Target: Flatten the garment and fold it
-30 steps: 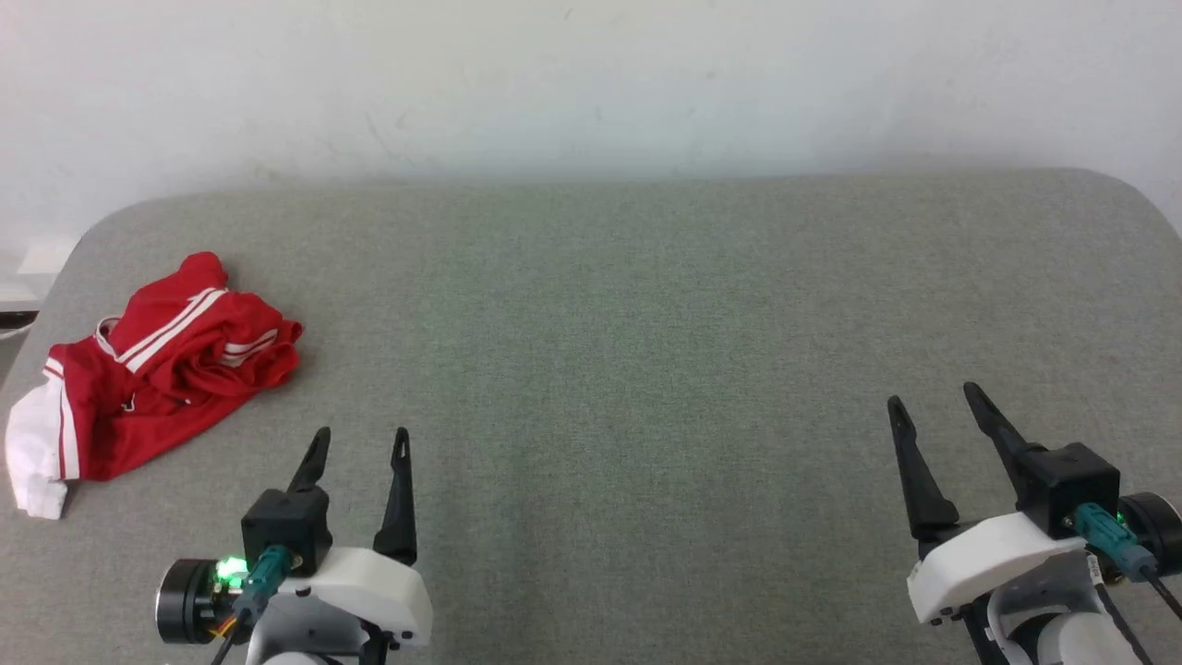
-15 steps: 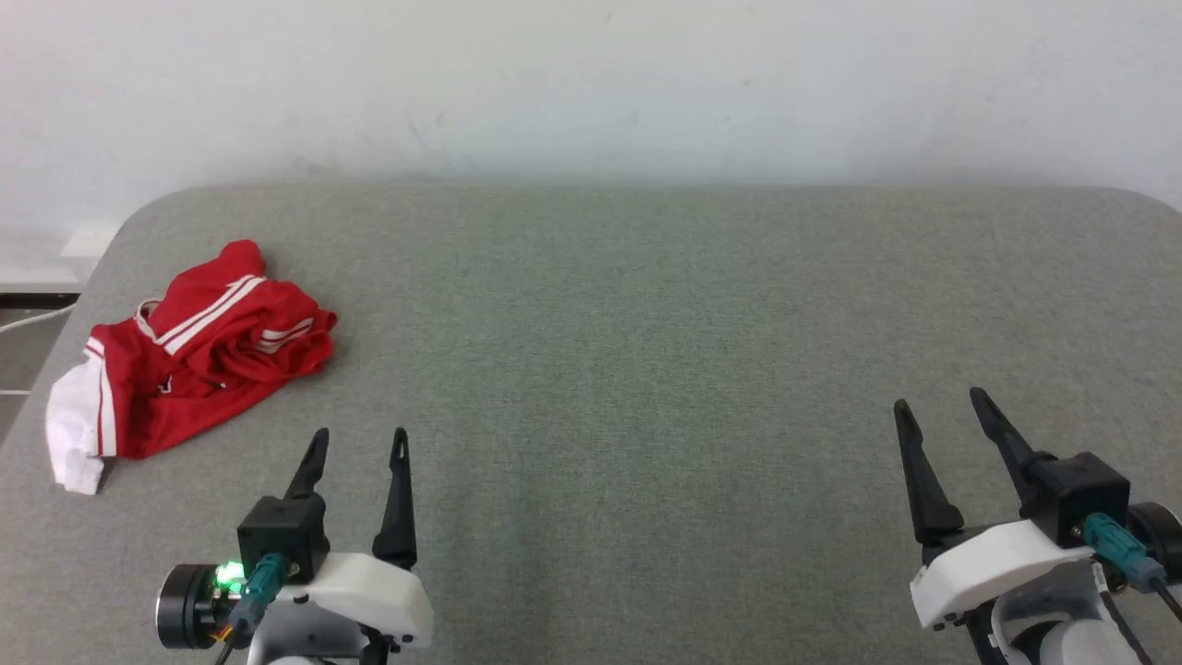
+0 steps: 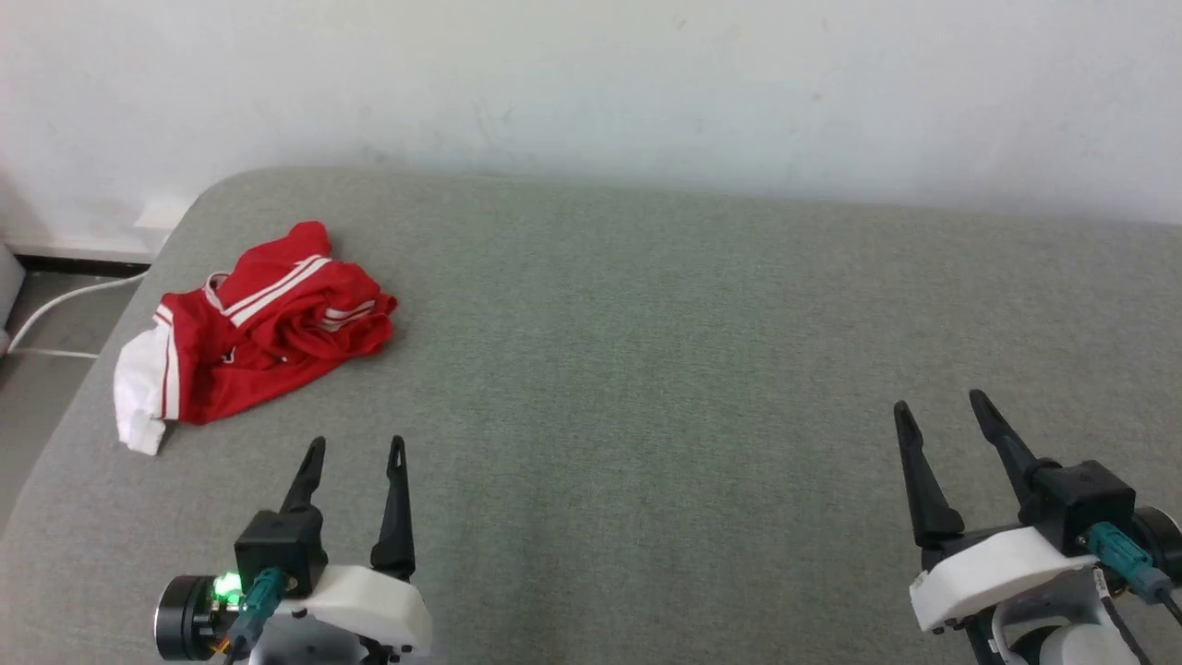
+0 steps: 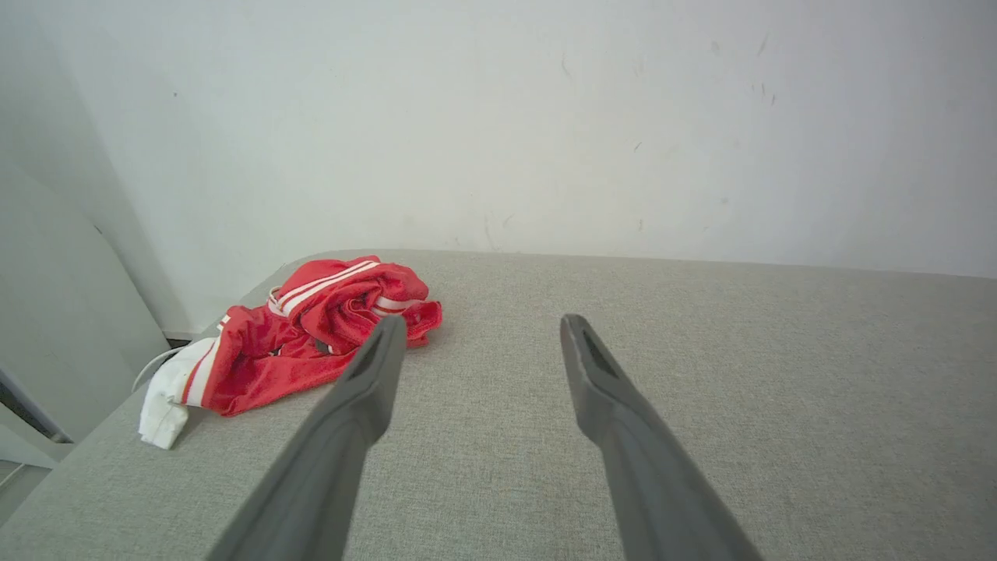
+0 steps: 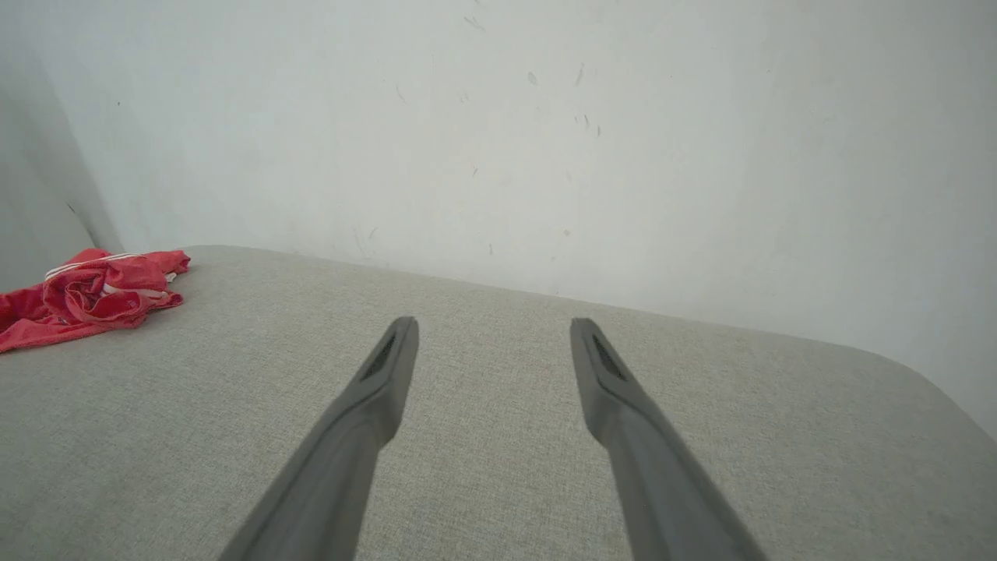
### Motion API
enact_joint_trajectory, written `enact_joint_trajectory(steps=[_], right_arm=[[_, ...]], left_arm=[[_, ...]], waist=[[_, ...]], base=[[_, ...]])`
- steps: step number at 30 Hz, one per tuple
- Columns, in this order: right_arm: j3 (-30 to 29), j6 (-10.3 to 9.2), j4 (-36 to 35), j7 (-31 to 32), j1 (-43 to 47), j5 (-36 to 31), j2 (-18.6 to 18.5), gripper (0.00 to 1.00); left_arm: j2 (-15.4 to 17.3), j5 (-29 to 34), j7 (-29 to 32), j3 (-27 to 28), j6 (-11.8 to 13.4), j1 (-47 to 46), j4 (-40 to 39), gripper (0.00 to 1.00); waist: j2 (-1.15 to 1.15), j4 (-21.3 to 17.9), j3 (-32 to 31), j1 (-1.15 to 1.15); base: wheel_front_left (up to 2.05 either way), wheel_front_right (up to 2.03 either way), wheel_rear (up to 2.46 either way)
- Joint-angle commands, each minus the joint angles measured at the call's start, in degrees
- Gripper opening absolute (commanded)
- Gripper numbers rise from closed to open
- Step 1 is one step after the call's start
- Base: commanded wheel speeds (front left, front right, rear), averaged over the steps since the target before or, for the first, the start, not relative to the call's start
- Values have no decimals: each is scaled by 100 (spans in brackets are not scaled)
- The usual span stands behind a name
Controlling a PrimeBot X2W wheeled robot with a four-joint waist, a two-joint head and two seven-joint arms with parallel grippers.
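The left gripper (image 3: 355,445) and the right gripper (image 3: 938,405) both stood wide open and empty over the grey surface (image 3: 646,369). The garment (image 3: 268,337) lay crumpled ahead-left of the left gripper, untouched, well apart from the right.

a grey fabric-covered table (image 3: 702,305) carries a crumpled red garment (image 3: 268,337) near its far left corner.

bright even light, faint shadow beside the garment (image 3: 268,349), wrist views' bottom edges seemingly blurred.
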Motion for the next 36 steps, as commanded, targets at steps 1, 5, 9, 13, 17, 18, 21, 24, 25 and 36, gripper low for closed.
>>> enact_joint_trajectory(steps=[1,5,9,13,17,18,21,24,25,36], right_arm=[[8,-5,15,-56,84,65,8,100],[40,-5,71,-104,102,140,9,100],[46,-6,89,-151,112,149,10,100],[49,-6,106,-199,132,168,11,100],[43,-6,122,-247,148,186,11,100],[47,-6,126,-259,151,191,12,100],[56,-7,140,-295,159,211,12,100],[69,-7,151,-331,165,233,13,100],[75,-7,156,-343,169,237,13,100],[105,-8,215,-474,214,318,15,100]], left_arm=[[-1,-26,-65,-5,48,55,-6,100],[-1,-40,-113,-9,56,76,-4,100],[-1,-52,-160,-13,59,103,-4,100],[-1,-63,-208,-18,58,127,-2,100],[-1,-77,-256,-29,62,151,-5,100],[-1,-80,-268,-30,63,156,-4,100],[-1,-88,-304,-27,58,172,-1,100],[-1,-95,-340,-26,62,194,-5,100],[-1,-97,-352,-29,65,202,-7,100],[-1,-120,-484,-71,98,265,-13,100]], waist=[[0,121,-16,0],[0,286,-32,0],[0,451,-50,0],[0,622,-77,0],[0,793,-92,0],[0,834,-96,0],[0,945,-106,0],[0,1046,-115,0],[0,1078,-120,0],[0,1420,-154,0]], base=[[0,0,0],[0,0,0],[0,0,0],[0,0,0],[0,0,0],[0,0,0],[0,0,0],[0,0,0],[0,0,0],[0,0,0]])
